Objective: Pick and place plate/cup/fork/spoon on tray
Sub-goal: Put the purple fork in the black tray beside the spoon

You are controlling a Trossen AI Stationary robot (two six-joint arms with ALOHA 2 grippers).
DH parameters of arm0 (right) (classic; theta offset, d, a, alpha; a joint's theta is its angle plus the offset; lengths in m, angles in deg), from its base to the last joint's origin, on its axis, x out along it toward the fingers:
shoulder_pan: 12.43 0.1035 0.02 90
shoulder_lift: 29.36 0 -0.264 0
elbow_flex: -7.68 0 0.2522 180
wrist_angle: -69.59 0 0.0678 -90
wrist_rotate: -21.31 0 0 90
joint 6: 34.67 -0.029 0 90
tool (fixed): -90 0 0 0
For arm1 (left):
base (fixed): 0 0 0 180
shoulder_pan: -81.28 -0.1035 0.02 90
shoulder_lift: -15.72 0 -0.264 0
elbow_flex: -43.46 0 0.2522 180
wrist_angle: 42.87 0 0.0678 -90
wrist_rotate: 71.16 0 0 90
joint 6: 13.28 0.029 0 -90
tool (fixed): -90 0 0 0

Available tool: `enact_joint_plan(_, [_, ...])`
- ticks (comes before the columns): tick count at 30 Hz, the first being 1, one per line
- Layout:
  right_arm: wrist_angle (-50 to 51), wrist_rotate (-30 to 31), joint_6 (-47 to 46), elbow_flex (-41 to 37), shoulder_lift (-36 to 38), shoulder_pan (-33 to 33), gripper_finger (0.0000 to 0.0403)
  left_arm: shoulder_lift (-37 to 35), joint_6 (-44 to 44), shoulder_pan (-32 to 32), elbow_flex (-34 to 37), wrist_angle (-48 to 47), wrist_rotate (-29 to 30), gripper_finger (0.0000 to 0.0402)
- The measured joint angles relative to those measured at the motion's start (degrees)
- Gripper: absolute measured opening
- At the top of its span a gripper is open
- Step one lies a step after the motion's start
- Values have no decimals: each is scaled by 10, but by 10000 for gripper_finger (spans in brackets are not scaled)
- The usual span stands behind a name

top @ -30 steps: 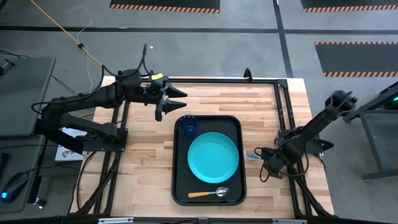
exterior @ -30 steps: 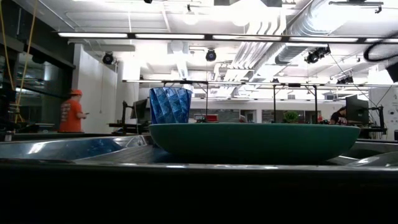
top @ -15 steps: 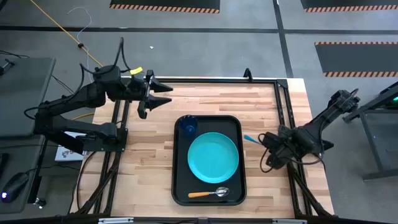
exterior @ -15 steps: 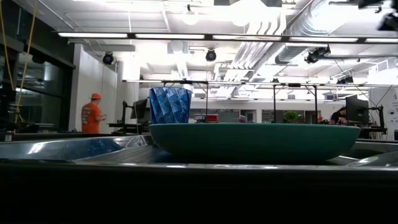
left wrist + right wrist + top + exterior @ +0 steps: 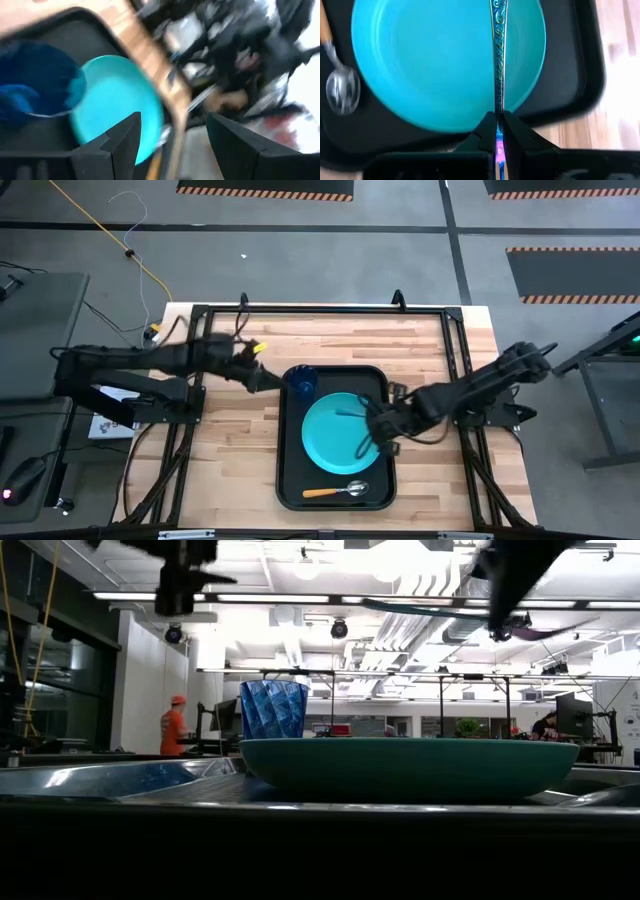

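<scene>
- Tray (image 5: 289, 430) holds plate (image 5: 335, 435), cup (image 5: 303, 383), spoon (image 5: 338, 491).
- Right fingers (image 5: 485, 132) pinch fork (image 5: 498, 60) above plate.
- Left fingers (image 5: 125, 137) spread, empty, near cup.

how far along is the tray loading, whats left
Done: the plate, cup and spoon all sit on the black tray. In hand: the right gripper is shut on the fork, holding it above the plate. Left: setting the fork down. The left gripper is open near the cup.
</scene>
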Motion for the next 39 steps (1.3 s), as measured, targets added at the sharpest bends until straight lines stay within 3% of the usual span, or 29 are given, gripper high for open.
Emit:
enact_joint_plan(5, [-33,3,28,61,-64,-17,0,-60,-208,57,203,332,65,215])
enact_joint_plan(10, [-63,-12,56,121,-124,-32,0,-58,-317,122,297,413,130,215])
enact_joint_plan(15, [-65,-25,108,187,-183,-51,0,-32,-331,179,291,418,193,215])
enact_joint_plan(21, [-65,-34,171,228,-225,-82,0,23,-331,213,251,418,227,215])
enact_joint_plan(33, [-64,-65,241,230,-225,-104,0,114,-366,240,207,414,310,215])
enact_joint_plan(39, [-14,-70,263,230,-222,-104,0,102,-340,233,200,414,319,215])
